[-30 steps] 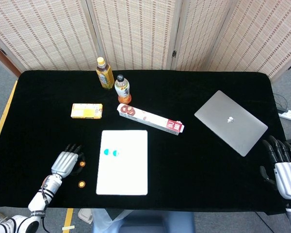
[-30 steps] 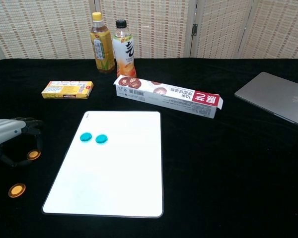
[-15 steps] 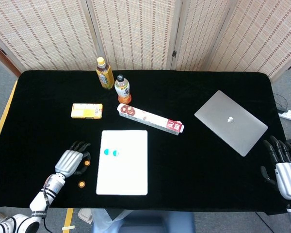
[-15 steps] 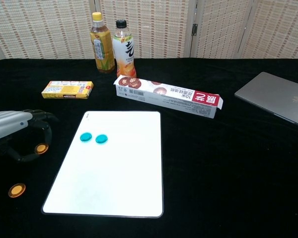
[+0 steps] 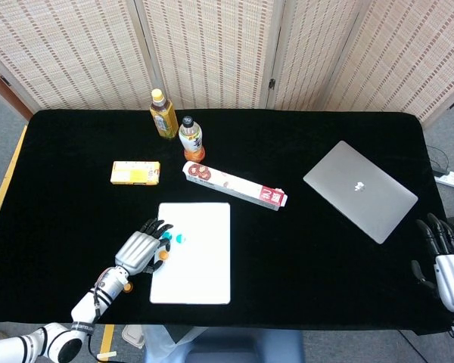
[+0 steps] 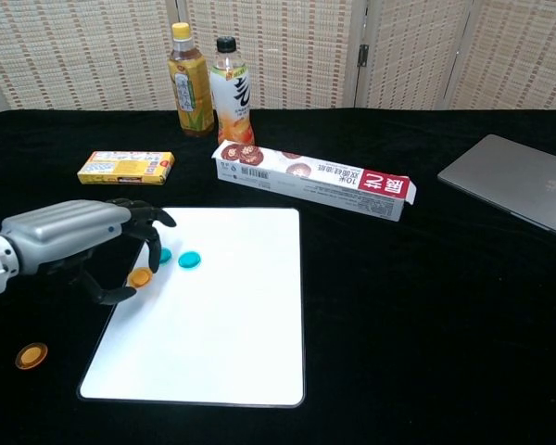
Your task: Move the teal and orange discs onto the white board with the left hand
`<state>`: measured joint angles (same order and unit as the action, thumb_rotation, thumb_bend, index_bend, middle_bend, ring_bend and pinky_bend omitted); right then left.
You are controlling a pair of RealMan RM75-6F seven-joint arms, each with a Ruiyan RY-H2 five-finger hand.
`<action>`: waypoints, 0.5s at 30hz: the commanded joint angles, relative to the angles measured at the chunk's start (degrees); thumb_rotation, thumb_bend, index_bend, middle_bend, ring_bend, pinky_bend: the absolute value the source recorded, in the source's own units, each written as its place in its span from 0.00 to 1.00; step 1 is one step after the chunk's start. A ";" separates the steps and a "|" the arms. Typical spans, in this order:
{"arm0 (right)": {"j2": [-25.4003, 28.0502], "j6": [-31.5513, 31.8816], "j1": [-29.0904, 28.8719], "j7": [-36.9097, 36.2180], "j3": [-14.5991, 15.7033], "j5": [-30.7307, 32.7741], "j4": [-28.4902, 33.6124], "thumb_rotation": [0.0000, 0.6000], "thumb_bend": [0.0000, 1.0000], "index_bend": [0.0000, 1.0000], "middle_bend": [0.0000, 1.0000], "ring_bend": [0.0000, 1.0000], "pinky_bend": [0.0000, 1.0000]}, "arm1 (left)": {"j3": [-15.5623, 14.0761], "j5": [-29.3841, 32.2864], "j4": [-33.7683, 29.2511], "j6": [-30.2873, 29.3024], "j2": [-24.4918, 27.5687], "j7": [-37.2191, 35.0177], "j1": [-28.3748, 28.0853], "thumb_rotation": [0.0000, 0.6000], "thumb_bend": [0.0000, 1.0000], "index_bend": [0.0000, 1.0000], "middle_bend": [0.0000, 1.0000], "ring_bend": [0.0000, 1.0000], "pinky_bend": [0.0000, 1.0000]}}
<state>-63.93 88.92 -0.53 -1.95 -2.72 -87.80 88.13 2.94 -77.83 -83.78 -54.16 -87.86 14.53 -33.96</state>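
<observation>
My left hand hovers over the left edge of the white board, pinching an orange disc between thumb and a fingertip. One teal disc lies in plain sight on the board. A second teal disc beside it is partly hidden behind my fingers. Another orange disc lies on the black cloth, left of the board's near corner. In the head view the left hand overlaps the board next to a teal disc. My right hand hovers above the table's right edge, fingers spread, holding nothing.
Behind the board lie a yellow box and a long white-and-red carton. Two drink bottles stand at the back. A silver laptop lies shut on the right.
My left hand has lifted one orange disc off the cloth and carried it right, from beside the board to over its left edge. The right hand has stayed put.
</observation>
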 commanded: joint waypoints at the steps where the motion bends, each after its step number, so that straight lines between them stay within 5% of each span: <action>1: -0.09 -0.05 0.03 -0.27 0.01 0.04 -0.26 1.00 0.48 0.00 0.00 0.00 0.00 | 0.32 1.37 0.67 0.79 -1.16 1.92 -0.74 1.00 0.43 0.52 0.14 0.01 0.00; 15: -0.26 -0.16 0.02 -0.88 -0.05 0.07 -0.87 1.00 0.48 0.00 0.00 0.00 0.00 | -0.11 4.08 0.99 0.69 -1.74 4.84 -0.84 1.00 0.43 0.51 0.14 0.00 0.00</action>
<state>-64.19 88.76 -0.50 -2.82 -2.78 -87.73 87.25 2.87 -73.80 -82.76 -53.43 -89.64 19.34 -34.83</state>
